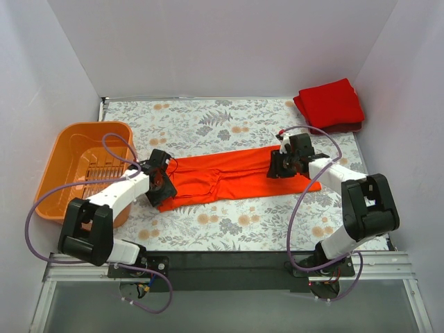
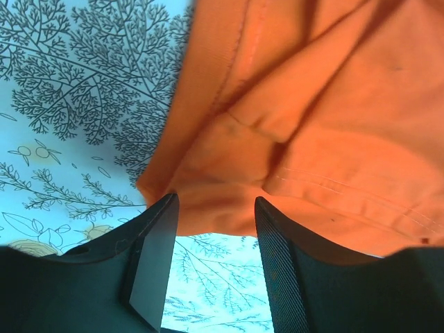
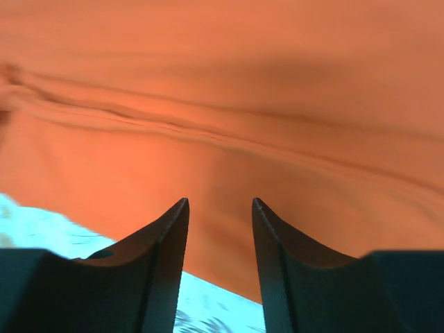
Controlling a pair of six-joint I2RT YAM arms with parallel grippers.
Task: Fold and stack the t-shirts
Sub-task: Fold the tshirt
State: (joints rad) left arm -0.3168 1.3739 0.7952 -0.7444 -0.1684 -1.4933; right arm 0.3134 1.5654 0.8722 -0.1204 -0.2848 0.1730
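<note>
Deeper red cloth t-shirt lies folded at the far right corner of the floral worktop, bright orange-red cloth t-shirt lies mid-worktop as a long strip, probably half folded, unstacked, with my left fingers and right fingers released at its ends.

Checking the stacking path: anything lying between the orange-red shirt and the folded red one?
No object visible: only floral table cover between the orange-red shirt and the folded red shirt, besides the right gripper and cable.
</note>
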